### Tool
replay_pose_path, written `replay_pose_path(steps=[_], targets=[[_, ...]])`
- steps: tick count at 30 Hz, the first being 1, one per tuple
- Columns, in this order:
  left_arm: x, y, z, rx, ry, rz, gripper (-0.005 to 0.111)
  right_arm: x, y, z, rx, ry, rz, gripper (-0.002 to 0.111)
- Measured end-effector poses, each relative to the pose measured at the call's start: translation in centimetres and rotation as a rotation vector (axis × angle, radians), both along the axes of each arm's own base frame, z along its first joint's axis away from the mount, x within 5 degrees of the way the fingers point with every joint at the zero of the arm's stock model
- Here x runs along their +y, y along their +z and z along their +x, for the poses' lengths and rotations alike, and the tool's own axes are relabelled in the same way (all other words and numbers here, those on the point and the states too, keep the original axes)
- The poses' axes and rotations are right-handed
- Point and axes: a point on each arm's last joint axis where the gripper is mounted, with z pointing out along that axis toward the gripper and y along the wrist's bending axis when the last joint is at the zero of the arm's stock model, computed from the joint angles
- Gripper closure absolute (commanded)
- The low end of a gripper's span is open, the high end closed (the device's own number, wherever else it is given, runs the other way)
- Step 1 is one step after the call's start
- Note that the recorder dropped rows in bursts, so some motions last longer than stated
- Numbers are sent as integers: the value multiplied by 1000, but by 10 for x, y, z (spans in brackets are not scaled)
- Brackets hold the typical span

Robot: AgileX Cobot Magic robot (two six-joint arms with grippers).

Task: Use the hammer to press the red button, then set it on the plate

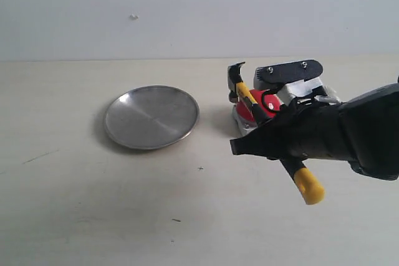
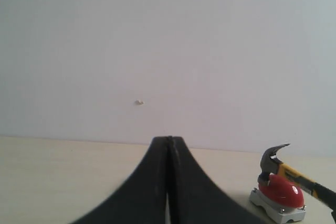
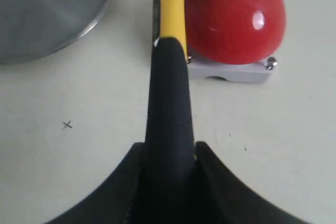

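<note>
First, exterior view: the right gripper [image 1: 259, 138] was clamped on the hammer [image 1: 248, 96] by its black handle, yellow end jutting free. The head sat at the red button's [image 1: 265, 105] far-left edge. The plate [image 1: 151, 116] lay well apart to the left, with bare table [image 1: 93, 204] between.

Left wrist view: the left gripper [image 2: 169, 182] had its fingers pressed together, holding nothing. The hammer head was beside the dome.

Right wrist view: the handle was pinched between the fingers, with the plate rim near the yellow neck.
</note>
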Motion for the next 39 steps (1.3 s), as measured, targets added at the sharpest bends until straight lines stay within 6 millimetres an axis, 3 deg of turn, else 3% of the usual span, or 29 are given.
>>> replay_pose_path(steps=[3, 7, 11, 18, 22, 26, 33, 39], targets=[[0, 0, 0, 0, 0, 0, 107, -1, 25, -2, -74, -6, 48, 108], [0, 0, 0, 0, 0, 0, 107, 1, 78, -12, -225, 49, 173, 108], [0, 0, 0, 0, 0, -1, 107, 11, 95, -17, -247, 148, 264, 108], [0, 0, 0, 0, 0, -1, 107, 57, 79, 17, -237, 190, 136, 108], [0, 0, 0, 0, 0, -1, 107, 88, 56, 46, -291, 228, -186, 108], [0, 0, 0, 0, 0, -1, 107, 94, 27, 70, -307, 292, -500, 108], [0, 0, 0, 0, 0, -1, 107, 110, -3, 77, -437, 457, -869, 108], [0, 0, 0, 0, 0, -1, 107, 133, -24, 88, -476, 533, -974, 108]])
